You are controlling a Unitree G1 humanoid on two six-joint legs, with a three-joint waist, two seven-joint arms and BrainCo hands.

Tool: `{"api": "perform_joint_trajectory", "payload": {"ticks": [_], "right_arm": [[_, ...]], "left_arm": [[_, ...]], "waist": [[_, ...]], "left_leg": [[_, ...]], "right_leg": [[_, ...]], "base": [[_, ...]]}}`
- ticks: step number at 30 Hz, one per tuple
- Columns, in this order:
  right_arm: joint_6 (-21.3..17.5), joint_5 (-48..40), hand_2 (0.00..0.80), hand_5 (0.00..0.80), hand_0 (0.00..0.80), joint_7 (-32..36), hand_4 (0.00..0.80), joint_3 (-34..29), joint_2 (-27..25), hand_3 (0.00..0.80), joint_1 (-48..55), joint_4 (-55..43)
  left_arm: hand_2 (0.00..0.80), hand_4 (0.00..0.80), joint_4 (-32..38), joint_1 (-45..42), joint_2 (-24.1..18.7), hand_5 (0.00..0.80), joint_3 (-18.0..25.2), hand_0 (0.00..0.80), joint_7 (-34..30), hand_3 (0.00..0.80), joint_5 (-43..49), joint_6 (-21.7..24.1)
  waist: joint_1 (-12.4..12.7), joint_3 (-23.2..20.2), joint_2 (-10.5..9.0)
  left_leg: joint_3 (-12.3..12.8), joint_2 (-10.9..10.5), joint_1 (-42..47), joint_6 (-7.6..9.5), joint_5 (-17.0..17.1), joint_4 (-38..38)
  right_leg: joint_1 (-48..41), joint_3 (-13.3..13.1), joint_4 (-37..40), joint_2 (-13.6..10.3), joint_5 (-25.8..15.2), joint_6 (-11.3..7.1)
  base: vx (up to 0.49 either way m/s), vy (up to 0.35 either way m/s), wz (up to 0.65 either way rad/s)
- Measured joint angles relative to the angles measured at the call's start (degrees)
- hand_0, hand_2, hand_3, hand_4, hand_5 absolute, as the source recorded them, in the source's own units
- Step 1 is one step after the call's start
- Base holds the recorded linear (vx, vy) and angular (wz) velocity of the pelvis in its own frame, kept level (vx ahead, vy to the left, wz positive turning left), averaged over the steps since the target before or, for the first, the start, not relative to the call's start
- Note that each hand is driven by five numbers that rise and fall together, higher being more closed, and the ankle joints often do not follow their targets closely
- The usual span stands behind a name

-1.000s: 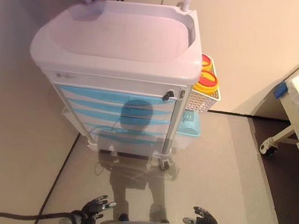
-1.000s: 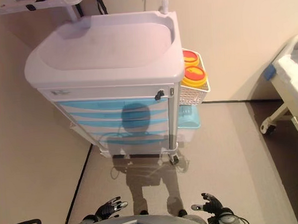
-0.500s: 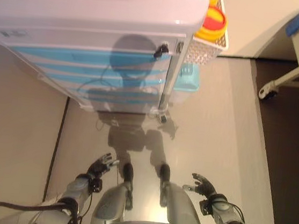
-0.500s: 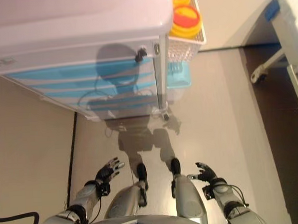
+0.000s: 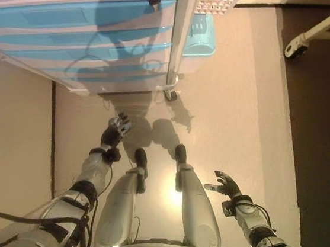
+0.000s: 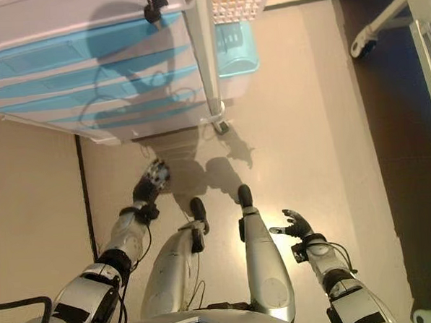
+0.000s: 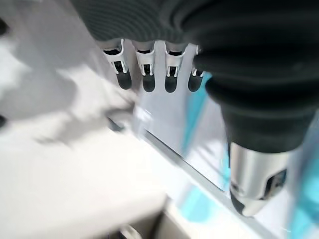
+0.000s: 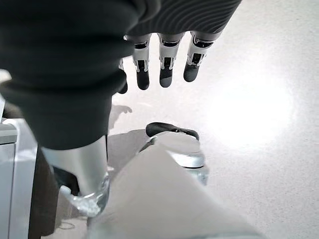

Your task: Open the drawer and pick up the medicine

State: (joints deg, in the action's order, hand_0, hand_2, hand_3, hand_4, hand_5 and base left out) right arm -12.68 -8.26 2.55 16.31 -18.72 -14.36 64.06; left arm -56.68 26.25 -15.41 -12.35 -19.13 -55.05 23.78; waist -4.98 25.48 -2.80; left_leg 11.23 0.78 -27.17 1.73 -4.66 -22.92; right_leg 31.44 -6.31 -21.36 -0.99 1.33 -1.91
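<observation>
Bright overhead light glares off the floor (image 5: 175, 197); the left wrist view is motion-blurred.

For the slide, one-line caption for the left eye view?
Left hand raised toward the blue-drawered cart, drawers closed; right hand open and empty.

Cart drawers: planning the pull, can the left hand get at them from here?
Probably yes: the left hand is open and raised toward the closed blue drawers, with only bare floor between.
</observation>
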Motion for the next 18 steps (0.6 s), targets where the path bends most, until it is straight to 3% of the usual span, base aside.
{"api": "perform_joint_trajectory", "payload": {"ticks": [7, 10, 18], "right_arm": [[-0.11, -1.25, 0.0, 0.0, 0.0, -0.18, 0.0, 0.28, -0.41, 0.0, -0.24, -0.56], [-0.24, -1.24, 0.0, 0.0, 0.0, -0.18, 0.0, 0.36, -0.36, 0.0, -0.17, -1.53], [-1.35, -1.23, 0.0, 0.0, 0.0, -0.72, 0.0, 2.11, -0.27, 0.0, -0.13, -2.14]], "left_arm": [[0.0, 0.0, 6.94, 4.39, -1.46, 0.0, 5.61, 0.0, -13.91, 0.0, -20.04, 0.18], [0.0, 0.0, 8.43, 5.37, -2.29, 0.0, 6.16, 0.0, -19.29, 0.0, -27.34, 0.09], [0.0, 0.0, 10.69, 12.41, -6.64, 0.0, 8.37, 0.0, -24.63, 0.0, -37.31, -1.2]], "waist": [[-1.04, 1.95, -0.93], [-1.35, 2.22, -1.44], [-2.03, 2.72, -2.44]], "left_leg": [[0.77, 0.26, -3.53, 1.1, -2.24, -4.8], [1.01, 0.21, -4.28, 1.5, -2.7, -5.96], [0.98, 0.25, -6.05, 1.79, -3.05, -7.04]], "right_leg": [[2.64, -1.23, -1.97, -0.09, 0.13, -0.95], [3.2, -1.53, -2.64, -0.18, 0.24, -1.15], [4.42, -1.65, -2.75, -0.28, -0.03, -1.62]], "base": [[-0.016, 0.022, -0.07], [0.0, 0.0, 0.0], [0.0, 0.0, 0.0]]}}
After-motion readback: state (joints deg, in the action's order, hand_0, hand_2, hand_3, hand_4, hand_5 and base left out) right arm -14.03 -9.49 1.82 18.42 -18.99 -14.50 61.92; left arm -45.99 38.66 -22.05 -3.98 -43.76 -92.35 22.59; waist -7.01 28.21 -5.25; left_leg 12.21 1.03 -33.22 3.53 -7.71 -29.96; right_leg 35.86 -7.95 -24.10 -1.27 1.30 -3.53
